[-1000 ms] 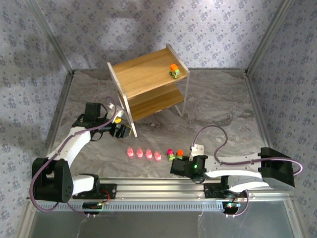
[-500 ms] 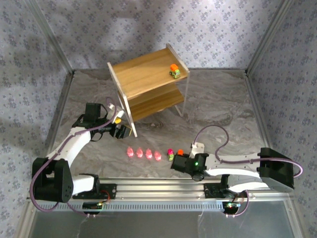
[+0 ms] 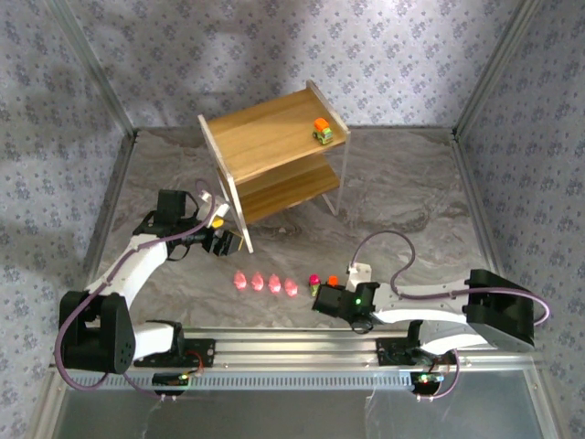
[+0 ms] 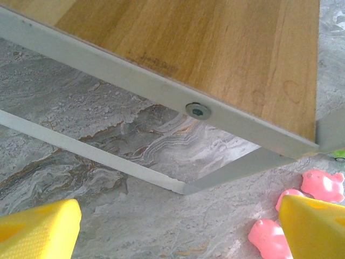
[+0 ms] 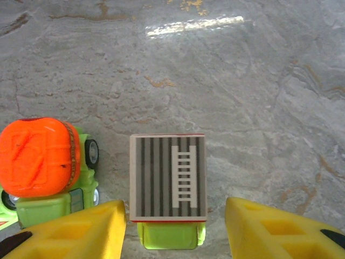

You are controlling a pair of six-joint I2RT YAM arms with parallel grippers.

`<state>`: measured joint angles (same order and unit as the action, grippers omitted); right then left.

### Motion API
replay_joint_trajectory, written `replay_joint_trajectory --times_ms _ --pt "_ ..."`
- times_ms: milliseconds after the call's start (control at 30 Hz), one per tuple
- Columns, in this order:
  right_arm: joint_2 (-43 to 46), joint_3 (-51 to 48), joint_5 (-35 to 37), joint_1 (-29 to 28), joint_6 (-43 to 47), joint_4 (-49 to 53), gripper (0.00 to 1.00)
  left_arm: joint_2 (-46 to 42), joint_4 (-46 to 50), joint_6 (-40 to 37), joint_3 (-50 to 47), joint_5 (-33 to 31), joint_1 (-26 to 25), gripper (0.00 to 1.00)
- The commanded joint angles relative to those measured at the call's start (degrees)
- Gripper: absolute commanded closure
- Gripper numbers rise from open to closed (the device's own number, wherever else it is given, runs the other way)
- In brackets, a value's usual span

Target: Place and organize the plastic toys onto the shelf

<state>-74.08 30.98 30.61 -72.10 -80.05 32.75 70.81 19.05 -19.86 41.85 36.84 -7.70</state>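
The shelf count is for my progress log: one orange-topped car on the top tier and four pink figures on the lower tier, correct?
Wrong about the figures. The orange-topped car is on the top tier of the shelf, but the four pink figures lie in a row on the table in front of it, as the top external view shows.

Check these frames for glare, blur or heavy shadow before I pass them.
Right wrist: a glare streak on the marble table, the ladder-topped car crisp. Left wrist: the shelf sharp, the pink figures at the edge slightly soft. Top external: even light, dim shadow patches on the wallpaper.
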Motion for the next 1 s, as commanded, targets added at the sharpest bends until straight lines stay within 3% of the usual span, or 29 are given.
replay_joint_trajectory --times_ms 0,633,967 --pt "-0.75 -0.81 0.5 -0.09 0.42 -0.44 0.47 -0.49 -1.17 0.17 -0.27 1.66 0.38 0.05" --pt "-1.05 -0.24 2.81 -0.69 1.06 1.41 0.67 -0.14 -1.12 0.08 -0.26 1.57 0.39 0.05" --pt "7.8 7.17 8.63 -1.82 5.47 15.16 0.68 0.45 -1.12 0.43 0.24 1.48 0.41 0.05"
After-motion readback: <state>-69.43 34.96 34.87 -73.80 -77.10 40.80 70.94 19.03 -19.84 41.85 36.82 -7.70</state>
